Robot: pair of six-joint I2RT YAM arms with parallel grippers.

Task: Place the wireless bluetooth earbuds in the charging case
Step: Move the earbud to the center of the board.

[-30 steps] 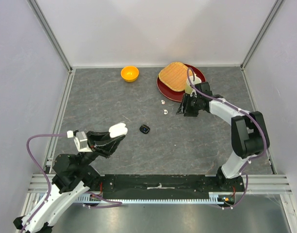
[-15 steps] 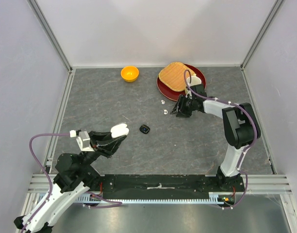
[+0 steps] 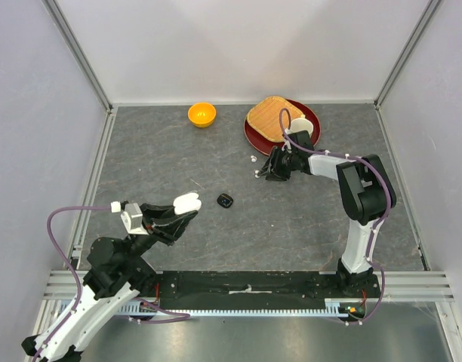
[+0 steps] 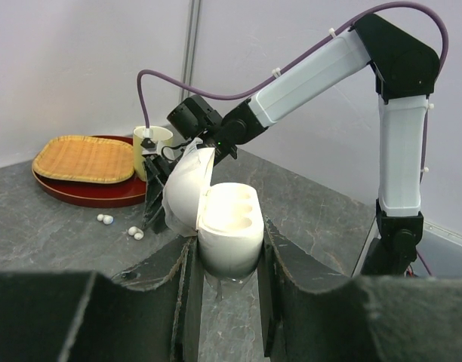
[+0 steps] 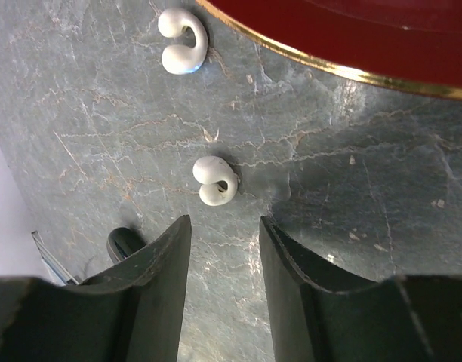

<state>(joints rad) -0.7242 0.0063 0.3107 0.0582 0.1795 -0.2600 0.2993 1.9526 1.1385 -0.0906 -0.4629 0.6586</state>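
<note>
My left gripper [image 3: 182, 209] is shut on an open white charging case [image 4: 227, 226], lid up, two empty wells showing, held above the table at the near left. Two white earbuds lie on the grey table: one [image 5: 216, 180] just beyond my right gripper's tips, the other [image 5: 182, 48] farther off by the red plate's rim. Both also show in the top view, the nearer earbud [image 3: 257, 174] and the farther one [image 3: 252, 159]. My right gripper [image 3: 272, 170] is open and empty, low over the table beside the nearer earbud. A black case [image 3: 226, 200] lies mid-table. No black earbuds are visible.
A red plate [image 3: 306, 115] with a woven tray [image 3: 269, 117] and a cream cup [image 3: 300, 130] stands at the back right, close behind my right gripper. An orange bowl [image 3: 201, 114] stands at the back centre. Walls enclose the table.
My right gripper has moved left, away from the cup and plate to the nearer white earbud. My left gripper holds the white case almost unmoved.
</note>
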